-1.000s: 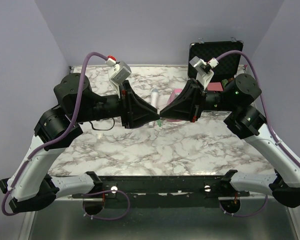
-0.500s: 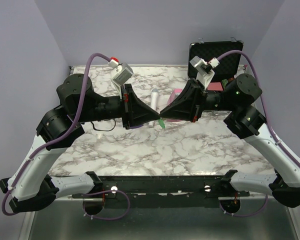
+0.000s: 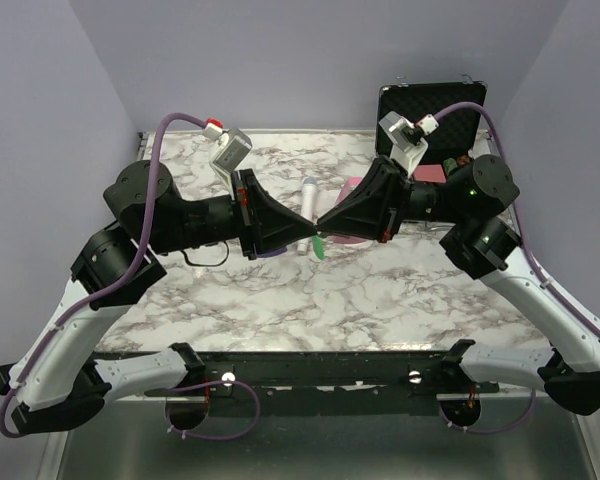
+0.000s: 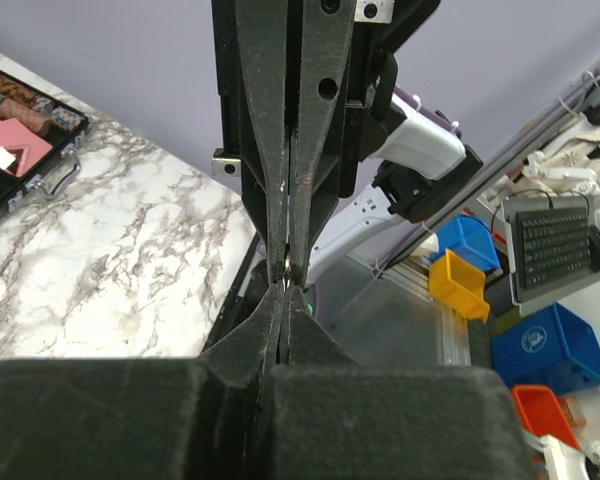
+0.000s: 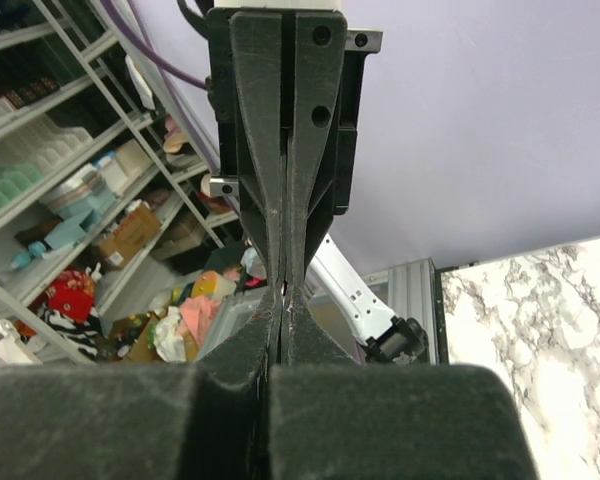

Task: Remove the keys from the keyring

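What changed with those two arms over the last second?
The left arm swung its elbow outward, left, and the left gripper twisted. Nothing was grabbed or released: it closed and the right gripper stayed shut, tip to tip, the green key dangling beneath, the microphone unmoved.

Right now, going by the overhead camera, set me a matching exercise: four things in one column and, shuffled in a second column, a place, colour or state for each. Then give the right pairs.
Things:
1. key
2. microphone
3. case
4. left gripper

Descriptions:
A. open, at the far right
B. green, hanging just under the meeting gripper tips
C. shut, tip to tip with the right gripper
D. white, lying on the table beyond the grippers

Pairs: 1-B, 2-D, 3-A, 4-C.
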